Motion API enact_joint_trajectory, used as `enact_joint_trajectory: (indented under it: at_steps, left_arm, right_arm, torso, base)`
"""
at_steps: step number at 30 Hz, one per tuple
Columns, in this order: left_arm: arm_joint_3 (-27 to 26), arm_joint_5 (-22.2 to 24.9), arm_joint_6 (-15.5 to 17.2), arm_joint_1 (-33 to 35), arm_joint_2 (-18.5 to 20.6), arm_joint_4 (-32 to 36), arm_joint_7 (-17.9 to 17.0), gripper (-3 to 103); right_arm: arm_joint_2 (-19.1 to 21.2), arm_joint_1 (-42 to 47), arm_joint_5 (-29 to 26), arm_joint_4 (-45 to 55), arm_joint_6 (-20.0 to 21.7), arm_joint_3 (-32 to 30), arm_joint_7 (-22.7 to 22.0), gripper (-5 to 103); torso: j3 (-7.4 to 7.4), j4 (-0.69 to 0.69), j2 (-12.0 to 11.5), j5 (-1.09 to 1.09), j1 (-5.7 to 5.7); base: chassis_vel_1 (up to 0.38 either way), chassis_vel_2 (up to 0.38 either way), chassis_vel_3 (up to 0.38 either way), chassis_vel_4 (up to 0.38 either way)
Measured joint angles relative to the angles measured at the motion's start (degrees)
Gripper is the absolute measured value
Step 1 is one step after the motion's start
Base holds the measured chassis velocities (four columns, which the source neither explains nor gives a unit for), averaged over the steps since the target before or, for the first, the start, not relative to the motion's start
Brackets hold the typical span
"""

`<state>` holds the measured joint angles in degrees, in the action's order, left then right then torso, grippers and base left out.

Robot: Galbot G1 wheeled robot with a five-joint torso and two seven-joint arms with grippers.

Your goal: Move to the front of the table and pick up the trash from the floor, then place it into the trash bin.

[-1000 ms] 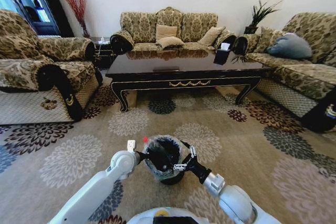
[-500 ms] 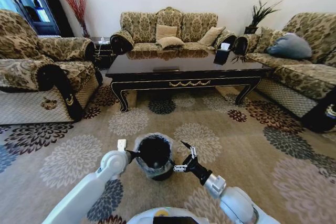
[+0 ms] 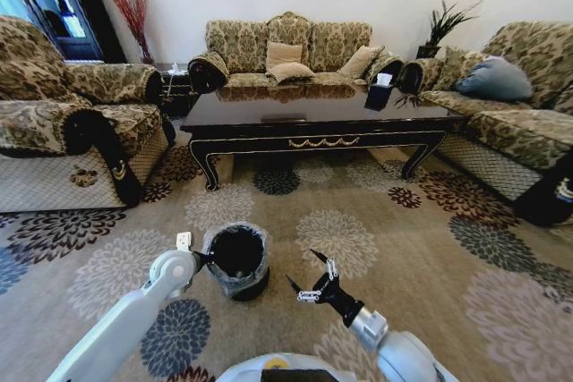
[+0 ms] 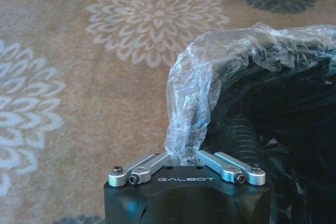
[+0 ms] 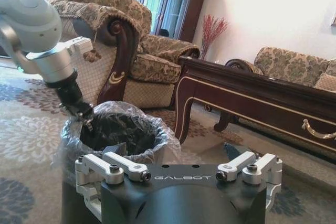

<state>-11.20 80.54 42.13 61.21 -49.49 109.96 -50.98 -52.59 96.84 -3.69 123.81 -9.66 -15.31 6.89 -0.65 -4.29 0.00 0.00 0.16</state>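
Observation:
The black trash bin (image 3: 237,261), with its clear liner bag over the rim, stands on the flowered floor (image 3: 403,248) in front of the dark table (image 3: 313,118). My left gripper (image 3: 204,260) is shut on the bin's near-left rim. In the left wrist view the fingers (image 4: 181,157) pinch the liner and rim of the bin (image 4: 273,108). My right gripper (image 3: 310,285) hangs open to the right of the bin, apart from it. The right wrist view shows the bin (image 5: 118,129) and the left gripper (image 5: 84,115) on its rim. The trash is out of view.
Patterned armchairs (image 3: 63,123) flank the left side, a sofa (image 3: 291,51) stands behind the table and another sofa (image 3: 510,105) on the right. Open carpet lies between the bin and the table and to the right of my right gripper.
The bin has shifted left with my left gripper holding its rim. My right gripper, at the bin's right rim one second ago, now stands clear of it.

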Motion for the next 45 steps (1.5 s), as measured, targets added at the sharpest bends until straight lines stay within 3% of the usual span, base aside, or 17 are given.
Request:
enact_joint_trajectory:
  at_steps: [7,15,17,19,23,30,34,38,40,42,45]
  left_arm:
    - [-1.3,2.1,0.0,0.0,-0.8,-1.3,-2.1,0]
    - [-2.4,2.4,0.0,0.8,-2.0,-2.7,-1.5,0]
    - [-2.7,2.6,0.0,0.9,-2.2,-3.1,-1.2,11]
    - [-2.8,2.6,0.0,0.9,-2.2,-3.3,-1.1,11]
    - [-2.8,2.7,0.0,0.6,-1.9,-3.5,-0.7,32]
    - [-3.6,2.3,0.0,1.3,-1.3,-2.2,0.0,54]
    - [-4.8,-0.2,0.0,3.0,-1.0,0.5,1.2,66]
    - [-6.8,-3.2,0.0,6.8,-1.1,6.1,2.2,87]
    - [-7.5,-3.7,0.0,7.9,-1.0,7.8,2.5,87]
    - [-9.1,-4.9,0.0,9.9,-0.8,10.2,3.6,97]
    - [-11.3,-5.6,0.0,12.1,-1.0,12.4,5.0,100]
  right_arm:
    - [-0.1,0.6,0.1,-0.1,-0.2,-0.3,-0.1,100]
    - [-0.1,1.0,0.1,-0.2,-0.2,-0.2,-0.2,100]
    - [-0.1,1.1,0.1,-0.3,-0.2,-0.4,-0.3,100]
    - [-0.1,1.1,0.0,-0.4,-0.2,-0.4,-0.3,100]
    - [0.1,0.9,-0.1,-0.6,-0.2,-0.7,-0.4,100]
    - [0.0,1.0,-0.2,-0.6,-0.2,-0.7,-0.5,100]
    - [-0.2,1.2,-0.4,-0.6,-0.2,-0.8,-0.5,100]
    - [-1.1,0.9,-1.5,-0.8,-0.8,-1.0,-0.6,100]
    - [-1.4,0.9,-1.9,-0.8,-0.8,-1.1,-0.7,100]
    - [-1.8,0.8,-2.6,-0.8,-0.8,-1.3,-1.1,100]
    - [-2.2,0.6,-3.3,-0.8,-0.8,-1.9,-1.7,100]
  torso:
    - [0.0,0.0,0.0,0.0,0.0]
    - [0.0,0.0,0.0,0.0,0.0]
    - [0.0,0.0,0.0,0.0,0.0]
    - [0.0,0.0,0.0,0.03,0.0]
    - [0.0,0.0,0.0,0.01,0.0]
    - [0.0,0.0,0.0,0.0,0.0]
    - [0.0,0.0,0.0,0.0,0.0]
    - [0.0,0.0,0.0,0.0,0.0]
    - [0.0,0.0,0.0,0.0,0.0]
    - [0.0,0.0,0.0,0.01,0.0]
    - [0.0,0.0,0.0,0.0,0.0]
  base:
    - [0.0,0.0,0.0,0.0]
    - [0.0,0.0,0.0,0.0]
    - [0.0,0.0,0.0,0.0]
    - [0.0,0.0,0.0,0.0]
    - [0.0,0.0,0.0,0.0]
    - [0.0,0.0,0.0,0.0]
    - [0.0,0.0,0.0,0.0]
    - [0.0,0.0,0.0,0.0]
    - [0.0,0.0,0.0,0.0]
    - [0.0,0.0,0.0,0.0]
    - [0.0,0.0,0.0,0.0]
